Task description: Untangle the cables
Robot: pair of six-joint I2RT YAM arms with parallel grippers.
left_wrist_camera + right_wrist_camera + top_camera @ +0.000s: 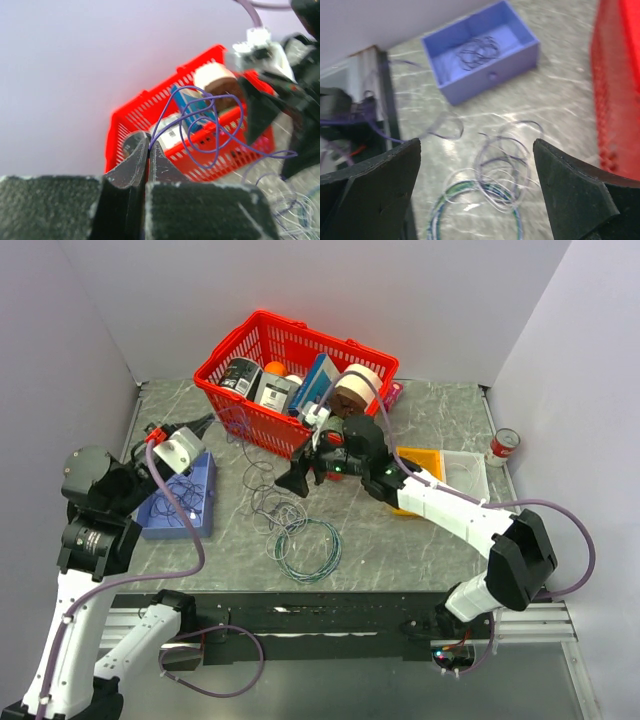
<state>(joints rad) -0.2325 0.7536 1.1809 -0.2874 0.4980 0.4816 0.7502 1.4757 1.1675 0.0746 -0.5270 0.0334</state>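
The left gripper (148,150) is shut tight on one purple wire (242,117), which is pinched right at the finger tips. It is held up in the air, off the left front corner of the red basket (232,348). From that pinch the wire is strung in loose loops along the front of the basket, toward the rest of the cables (272,505). Those are left in a small scribbly heap on the table, just in front of the basket's front wall.

The right gripper (476,147) is spread wide and nothing is held in it. It is hung near the heap, close to the basket front. In the right wrist view the heap is seen ahead, between the two fingers. So the heap is nearest to the right arm, and the held wire is laid from left to right across the basket front.

A pull to the left, away from the heap, is judged to be what could free the purple wire. Whether it is knotted into the heap cannot be told.
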